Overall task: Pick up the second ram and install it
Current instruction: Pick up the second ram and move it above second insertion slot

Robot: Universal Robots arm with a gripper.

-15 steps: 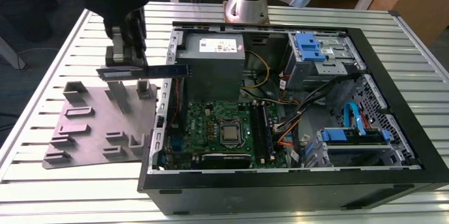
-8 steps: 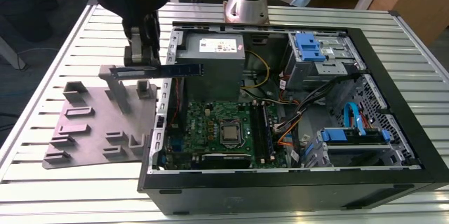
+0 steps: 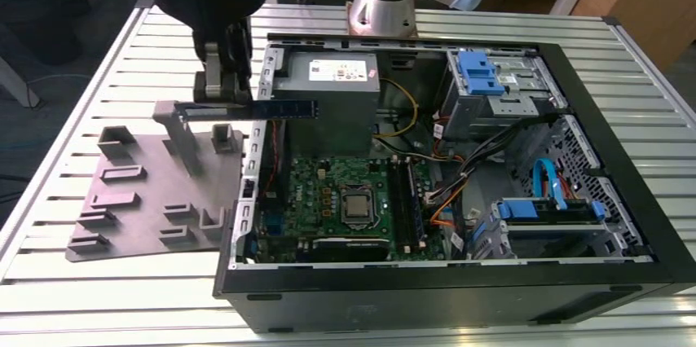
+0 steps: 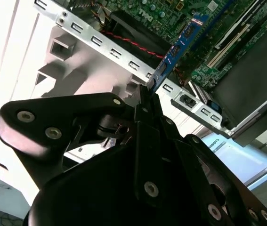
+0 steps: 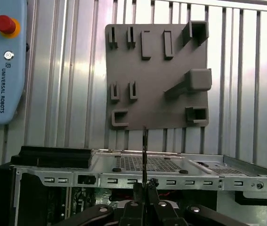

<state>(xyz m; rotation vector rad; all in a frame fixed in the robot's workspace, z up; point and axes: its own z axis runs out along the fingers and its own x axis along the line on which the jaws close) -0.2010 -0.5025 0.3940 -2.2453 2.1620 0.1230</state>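
Holding: gripper point(image 3: 223, 96) pinches the second ram point(image 3: 285, 109) by one end, its length level.
Ram place: in the air above the case point(image 3: 435, 282) side wall, between grey tray point(image 3: 130, 200) and green board point(image 3: 326, 188).
Care: line the strip up square with the slots point(image 3: 405, 200); a one-end pinch may let it tilt.

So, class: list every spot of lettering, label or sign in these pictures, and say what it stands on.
On the power supply: a white label, print too small to read.
On the control pendant: a maker's name in capitals, near its red button.
On the second ram, gripped by the fingers: white marks, too small to read.
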